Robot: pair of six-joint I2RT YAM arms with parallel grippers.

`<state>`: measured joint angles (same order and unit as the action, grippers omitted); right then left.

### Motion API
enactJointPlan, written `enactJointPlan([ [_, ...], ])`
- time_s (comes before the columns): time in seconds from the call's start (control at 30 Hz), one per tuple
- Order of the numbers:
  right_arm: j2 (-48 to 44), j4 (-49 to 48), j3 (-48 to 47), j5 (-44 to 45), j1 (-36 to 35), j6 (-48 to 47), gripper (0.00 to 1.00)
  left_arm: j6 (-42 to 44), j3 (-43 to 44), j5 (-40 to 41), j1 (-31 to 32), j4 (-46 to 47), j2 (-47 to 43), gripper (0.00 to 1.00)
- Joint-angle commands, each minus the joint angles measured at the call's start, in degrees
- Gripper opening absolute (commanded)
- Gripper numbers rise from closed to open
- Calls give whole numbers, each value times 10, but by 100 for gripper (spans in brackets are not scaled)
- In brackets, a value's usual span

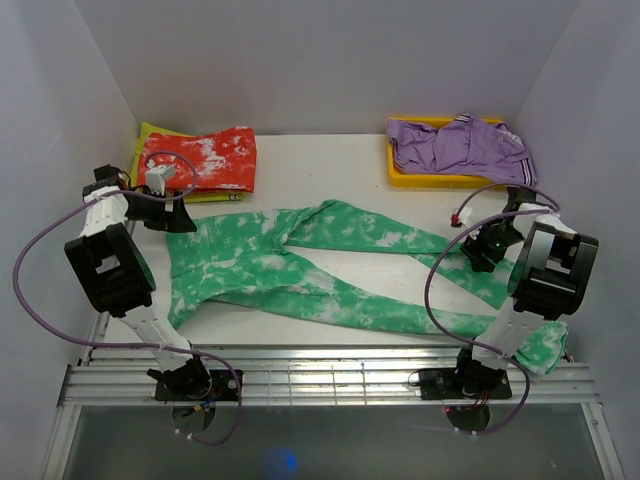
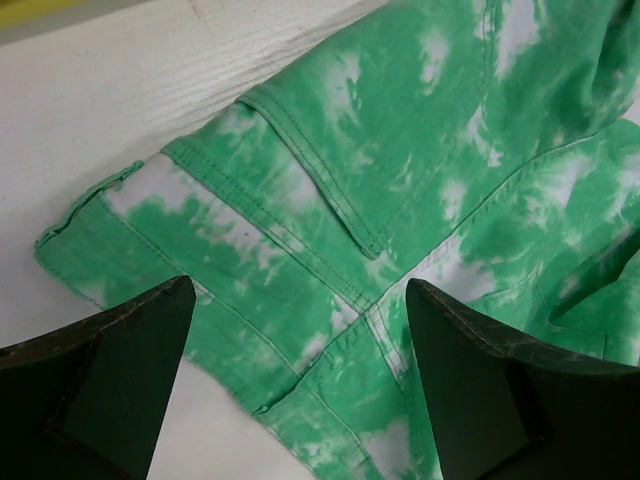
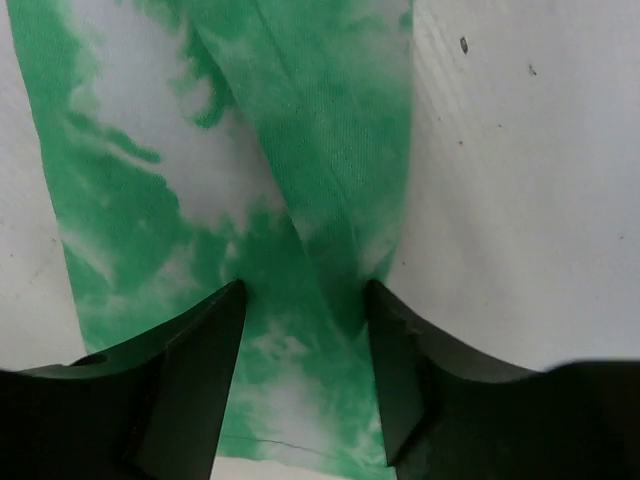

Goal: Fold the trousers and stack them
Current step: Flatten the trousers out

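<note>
Green trousers (image 1: 300, 275) lie under the downturned wide-open left hand (image 2: 300, 284) and half-open right hand (image 3: 304, 290)

The right gripper (image 3: 305, 292) is low over the trousers (image 3: 330, 130). Its two dark fingers (image 3: 190, 390) come up from the bottom of the picture, with a gap between them. Green cloth with white blotches fills that gap. A long fold runs down the cloth and goes in between the two tips. The cloth's end edge shows at the very bottom, between the fingers. The white table (image 3: 520, 200) shows on the right, and a thin bit on the left. Two tiny dark specks (image 3: 463, 44) sit on the table near the top right.
</note>
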<state>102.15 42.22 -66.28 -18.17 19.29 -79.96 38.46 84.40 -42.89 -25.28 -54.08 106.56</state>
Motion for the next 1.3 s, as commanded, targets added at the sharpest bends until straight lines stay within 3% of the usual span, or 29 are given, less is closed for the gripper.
enactJointPlan([
  [0.0, -10, -25, 45, 41, -26, -7, 55, -22, 21, -16, 6, 9, 0, 97],
  [0.1, -11, -22, 36, 44, -33, -4, 30, -8, 14, -52, 36, -5, -33, 96],
  [0.13, -12, -16, 28, 43, -33, -3, 22, -5, 9, -60, 72, -5, -63, 96],
  [0.17, -18, -14, 10, 42, -33, 1, 9, 2, 2, -63, 95, 0, -78, 96],
  [0.33, -66, -34, -35, 24, -32, 18, 8, -87, -7, -41, 278, 97, -115, 90],
  [0.5, -158, -151, -13, 4, -36, 31, 8, -198, 88, 3, 389, 174, -12, 92],
  [0.6, -212, -221, 26, -5, -38, 15, 8, -217, 136, 42, 434, 197, 58, 95],
  [0.77, -320, -372, 198, -22, -40, -57, 8, -243, 202, 112, 469, 252, 146, 96],
  [0.97, -389, -407, 365, -13, -40, -185, 8, -238, 260, 127, 492, 244, 236, 87],
  [1.1, -414, -393, 411, 2, -36, -208, 8, -240, 262, 141, 500, 243, 253, 66],
  [1.13, -417, -389, 418, 5, -35, -211, 8, -242, 263, 146, 499, 243, 252, 49],
  [1.17, -422, -372, 422, 10, -36, -215, 10, -244, 263, 150, 499, 244, 249, 39],
  [1.23, -426, -364, 438, 31, -36, -230, 21, -239, 253, 153, 499, 246, 217, 14],
  [1.27, -426, -364, 441, 41, -35, -229, 42, -238, 240, 146, 498, 259, 197, 0],
])
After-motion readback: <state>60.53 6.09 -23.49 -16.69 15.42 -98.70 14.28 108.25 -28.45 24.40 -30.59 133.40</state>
